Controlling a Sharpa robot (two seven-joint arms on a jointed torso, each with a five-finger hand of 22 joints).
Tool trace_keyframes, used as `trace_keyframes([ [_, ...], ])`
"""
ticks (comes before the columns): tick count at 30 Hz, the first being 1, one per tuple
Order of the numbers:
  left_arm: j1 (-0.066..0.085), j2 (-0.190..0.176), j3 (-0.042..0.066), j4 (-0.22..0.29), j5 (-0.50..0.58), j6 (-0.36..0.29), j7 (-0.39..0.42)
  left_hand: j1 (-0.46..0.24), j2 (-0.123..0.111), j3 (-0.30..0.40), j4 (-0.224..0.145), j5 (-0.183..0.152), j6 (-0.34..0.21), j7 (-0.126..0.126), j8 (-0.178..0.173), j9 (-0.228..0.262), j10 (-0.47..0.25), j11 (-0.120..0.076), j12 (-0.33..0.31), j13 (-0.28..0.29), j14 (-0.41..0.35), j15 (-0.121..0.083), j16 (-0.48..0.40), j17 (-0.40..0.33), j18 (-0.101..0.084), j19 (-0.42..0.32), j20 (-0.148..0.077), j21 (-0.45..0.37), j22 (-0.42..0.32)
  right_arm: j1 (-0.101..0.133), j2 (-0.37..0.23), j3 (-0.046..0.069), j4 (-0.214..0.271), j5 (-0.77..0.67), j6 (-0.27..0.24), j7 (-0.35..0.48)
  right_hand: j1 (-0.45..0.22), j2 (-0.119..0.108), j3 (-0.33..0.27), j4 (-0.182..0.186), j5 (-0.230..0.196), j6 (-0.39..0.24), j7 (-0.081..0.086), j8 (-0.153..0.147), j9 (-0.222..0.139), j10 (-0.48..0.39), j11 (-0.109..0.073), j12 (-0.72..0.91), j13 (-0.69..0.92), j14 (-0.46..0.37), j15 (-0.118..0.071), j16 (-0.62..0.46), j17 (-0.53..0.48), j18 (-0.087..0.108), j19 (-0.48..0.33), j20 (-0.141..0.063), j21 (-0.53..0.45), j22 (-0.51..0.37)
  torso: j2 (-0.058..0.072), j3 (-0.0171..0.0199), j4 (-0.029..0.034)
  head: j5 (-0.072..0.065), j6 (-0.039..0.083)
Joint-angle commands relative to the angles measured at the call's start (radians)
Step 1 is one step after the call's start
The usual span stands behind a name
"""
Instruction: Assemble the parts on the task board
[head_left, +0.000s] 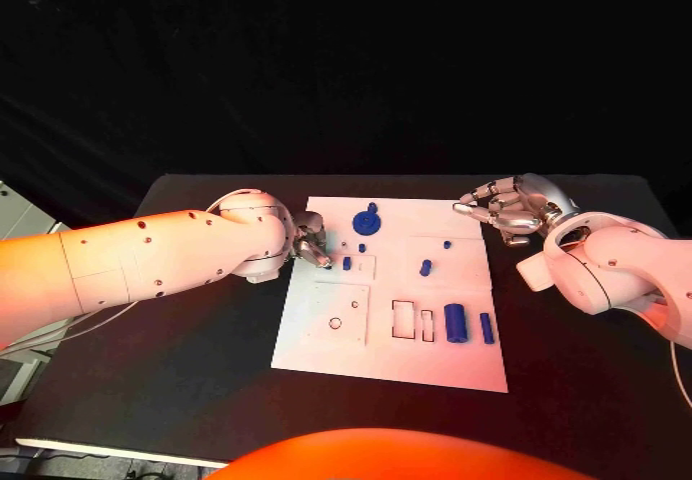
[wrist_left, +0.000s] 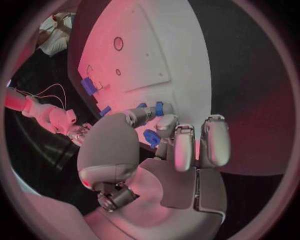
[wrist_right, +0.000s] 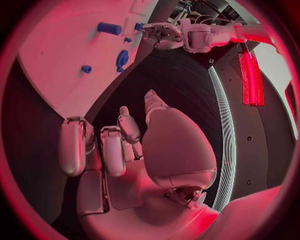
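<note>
Pinching a small blue part (wrist_left: 164, 108) in my left hand (head_left: 307, 245) over the task board (head_left: 387, 370), I'm seating it next; right hand (head_left: 508, 208) is hovering curled, empty.

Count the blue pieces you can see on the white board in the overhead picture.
7. A round piece at the far end, three small ones below it, one mid-board, and two long ones near the right edge. The left robot hand may hide others.

Bare task board (head_left: 433, 365) near edge
</note>
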Motion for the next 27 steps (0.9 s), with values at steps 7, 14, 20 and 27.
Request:
trace_keyframes([
  [7, -0.003, 0.008, -0.003, -0.004, 0.002, 0.02, -0.005, -0.006, 0.008, 0.143, -0.153, 0.004, 0.03, -0.023, 0.003, -0.003, 0.007, 0.002, 0.001, 0.0, 0.084, -0.004, 0.006, 0.187, -0.017, 0.003, -0.002, 0.002, 0.036, -0.001, 0.001, 0.0, 0.0, -0.009, 0.014, 0.007, 0.006, 0.0, -0.001, -0.001, -0.002, -0.004, -0.001, 0.005, -0.001, -0.004, -0.001, 0.0, 0.0, 0.064, 0.003, -0.006, 0.119, 0.02, 0.0, 0.003, -0.002, 0.12, 0.0, -0.0003, -0.0014, 0.0, -0.002],
  [14, -0.003, 0.011, -0.003, -0.005, 0.012, 0.023, -0.004, -0.029, 0.013, 0.125, -0.144, 0.001, 0.036, -0.026, 0.007, -0.007, 0.015, 0.002, 0.006, 0.008, 0.086, -0.004, 0.01, 0.196, -0.015, -0.003, -0.001, -0.002, 0.03, -0.001, 0.002, 0.0, 0.0, -0.009, 0.014, 0.007, 0.006, 0.001, -0.002, -0.001, -0.002, -0.003, -0.002, 0.007, -0.001, -0.005, -0.001, -0.001, -0.001, 0.064, 0.003, -0.007, 0.118, 0.02, 0.0, 0.003, -0.005, 0.119, 0.0, 0.0, -0.0007, -0.001, -0.001],
  [20, -0.003, 0.014, -0.003, -0.007, 0.018, 0.024, -0.003, -0.066, 0.006, 0.075, -0.12, -0.008, 0.04, -0.033, 0.01, -0.016, 0.019, -0.003, 0.009, 0.017, 0.087, -0.008, 0.011, 0.198, -0.015, -0.004, 0.002, -0.005, 0.03, -0.001, 0.002, 0.0, 0.0, -0.009, 0.017, 0.007, 0.006, 0.002, -0.002, -0.001, -0.002, -0.003, -0.002, 0.007, -0.001, -0.005, -0.001, -0.001, -0.002, 0.064, 0.002, -0.007, 0.117, 0.02, 0.0, 0.003, -0.005, 0.119, 0.0, 0.0, -0.0009, -0.001, -0.002],
  [27, -0.003, 0.017, -0.003, -0.012, 0.022, 0.022, -0.003, -0.109, -0.002, 0.021, -0.076, -0.012, 0.046, -0.037, 0.01, -0.029, 0.017, -0.006, 0.008, 0.021, 0.087, -0.01, 0.012, 0.198, -0.015, -0.005, 0.004, -0.009, 0.027, -0.001, 0.002, 0.0, -0.001, -0.008, 0.021, 0.008, 0.002, 0.002, -0.004, 0.001, -0.002, -0.004, -0.002, 0.007, -0.001, -0.006, -0.001, -0.001, -0.002, 0.064, 0.002, -0.007, 0.118, 0.02, 0.0, 0.003, -0.005, 0.119, 0.0, -0.0005, -0.0018, -0.003, -0.001],
])
